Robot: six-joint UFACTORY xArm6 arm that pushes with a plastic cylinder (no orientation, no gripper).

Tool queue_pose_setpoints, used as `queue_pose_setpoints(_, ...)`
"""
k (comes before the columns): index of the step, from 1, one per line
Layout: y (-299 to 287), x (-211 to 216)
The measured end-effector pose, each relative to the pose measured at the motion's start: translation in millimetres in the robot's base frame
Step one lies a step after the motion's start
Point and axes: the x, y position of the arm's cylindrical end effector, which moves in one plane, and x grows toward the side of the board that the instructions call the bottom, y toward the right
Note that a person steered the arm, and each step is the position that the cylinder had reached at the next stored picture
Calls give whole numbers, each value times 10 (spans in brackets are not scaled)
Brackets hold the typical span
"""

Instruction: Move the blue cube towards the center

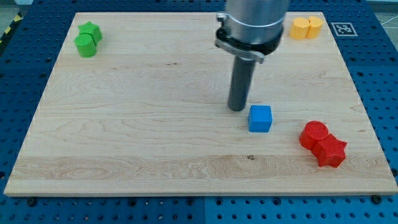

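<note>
The blue cube lies on the wooden board, right of the board's middle and a little toward the view's bottom. My tip rests on the board just to the cube's upper left, a small gap away from it. The dark rod rises from there into the grey arm body at the view's top.
A green cylinder and a green star-like block sit together at the top left. Two yellow blocks sit at the top right. A red cylinder and a red star sit at the lower right, near the cube.
</note>
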Motion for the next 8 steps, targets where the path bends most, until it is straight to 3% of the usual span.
queue_pose_setpoints(3, -302, 172)
queue_pose_setpoints(5, -506, 1239)
queue_pose_setpoints(8, 130, 1098)
